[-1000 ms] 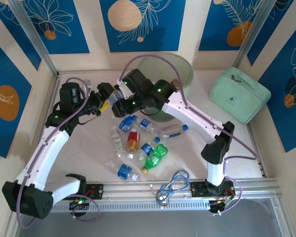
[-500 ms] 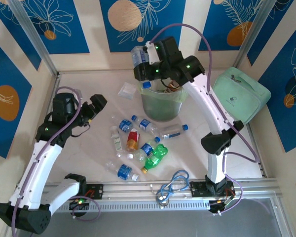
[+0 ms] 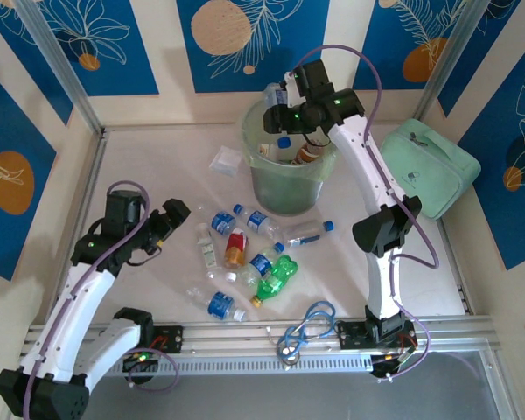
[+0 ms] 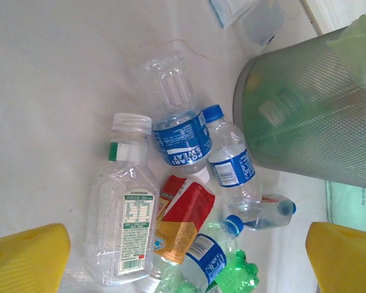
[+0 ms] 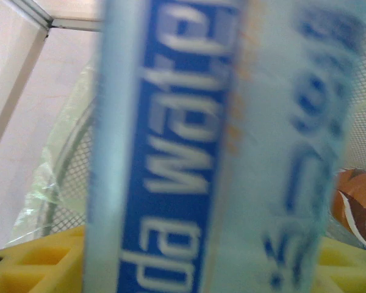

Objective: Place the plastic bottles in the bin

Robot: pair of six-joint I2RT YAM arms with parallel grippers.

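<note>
My right gripper hangs over the mouth of the bin, opening around a clear plastic bottle with a blue label, which stands upright and blurred between the yellow fingers. The bin's mesh wall lies below it, with a brown-labelled bottle inside. Several plastic bottles lie loose on the table in front of the bin: a Pocari bottle, a white-capped clear one, a red-and-orange one and a green one. My left gripper hovers open just left of the pile, its yellow fingers wide apart and nothing between them.
A mint-green zippered case sits at the right. A coiled blue cable lies by the near rail. A flat clear bag rests left of the bin. Blue patterned walls close in the table on three sides.
My right arm has carried the blue-labelled bottle from beside the left gripper up and right to above the bin. My left arm has drawn back toward the near left.
</note>
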